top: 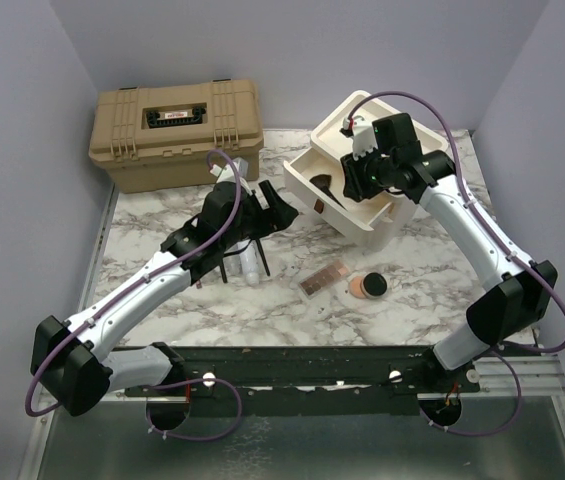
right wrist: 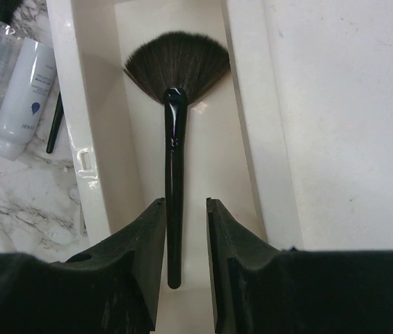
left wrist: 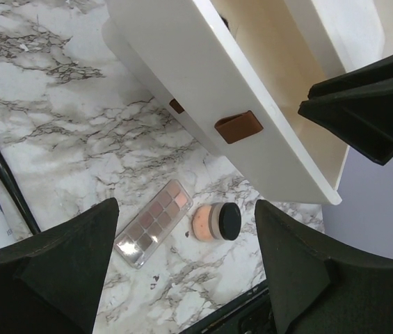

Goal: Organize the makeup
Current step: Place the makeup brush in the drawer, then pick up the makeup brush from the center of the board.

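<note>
Palette [left wrist: 154,223] lies mid surface [top: 262,310], long axis slanting, compact [left wrist: 217,221] just beside. The left claw [top: 262,207], just beyond toward the far edge, gapes wide and empty. Toward the far right corner, the right claw [right wrist: 183,203], narrowly parted, straddles a brush [right wrist: 175,125] lying in the drawer [right wrist: 67,83].

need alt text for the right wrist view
A black-handled fan brush lies lengthwise in a narrow cream drawer compartment, its handle end between the right gripper's open black fingers. Left of the drawer, a whitish bottle lies on the marble table.
</note>
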Available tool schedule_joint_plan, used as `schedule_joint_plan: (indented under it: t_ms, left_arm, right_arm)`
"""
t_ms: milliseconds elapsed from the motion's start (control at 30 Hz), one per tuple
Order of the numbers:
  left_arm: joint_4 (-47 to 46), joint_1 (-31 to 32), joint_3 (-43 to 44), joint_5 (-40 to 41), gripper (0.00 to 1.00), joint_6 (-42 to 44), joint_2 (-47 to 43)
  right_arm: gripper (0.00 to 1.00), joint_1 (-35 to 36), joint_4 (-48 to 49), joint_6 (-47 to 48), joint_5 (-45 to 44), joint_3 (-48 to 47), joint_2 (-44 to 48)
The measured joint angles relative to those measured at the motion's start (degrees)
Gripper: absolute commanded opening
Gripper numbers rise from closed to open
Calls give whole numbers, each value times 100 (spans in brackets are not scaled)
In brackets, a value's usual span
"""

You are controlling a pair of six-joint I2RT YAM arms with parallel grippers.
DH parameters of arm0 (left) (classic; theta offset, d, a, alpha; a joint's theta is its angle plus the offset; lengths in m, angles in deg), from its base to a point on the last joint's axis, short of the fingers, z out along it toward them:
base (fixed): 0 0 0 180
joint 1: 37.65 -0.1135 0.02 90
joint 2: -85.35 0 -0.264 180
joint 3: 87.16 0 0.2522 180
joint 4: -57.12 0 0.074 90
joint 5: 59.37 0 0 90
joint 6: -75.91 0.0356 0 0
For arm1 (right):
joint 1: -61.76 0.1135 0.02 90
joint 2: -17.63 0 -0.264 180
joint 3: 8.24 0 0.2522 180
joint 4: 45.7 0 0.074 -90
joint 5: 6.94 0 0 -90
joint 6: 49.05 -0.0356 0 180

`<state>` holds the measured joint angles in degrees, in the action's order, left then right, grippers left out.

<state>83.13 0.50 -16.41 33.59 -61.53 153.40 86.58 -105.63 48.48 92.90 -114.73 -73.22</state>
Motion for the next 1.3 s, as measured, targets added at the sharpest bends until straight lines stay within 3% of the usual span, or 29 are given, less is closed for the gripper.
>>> schedule_joint_plan:
  t_ms: [333,600,833,1000,1300]
  left_arm:
    - [234,-59,-70,105,80,9,-142]
    - [903,-118,-195,868,80,232,-365]
    - [1832,-361,35,1941,68,721,-568]
    - [2212,-516,-11,2002,60,835,-400]
    - [2524,-538,-684,1928,47,769,-393]
  right_arm:
    - [36,0,247,-452,669,59,210]
    - [41,0,896,-1156,1360,885,1473]
    - [44,0,1373,-1902,1707,1947,2743]
    - [45,0,1467,-2385,1755,2417,3348]
    - [46,0,1274,-2643,1528,2376,3965]
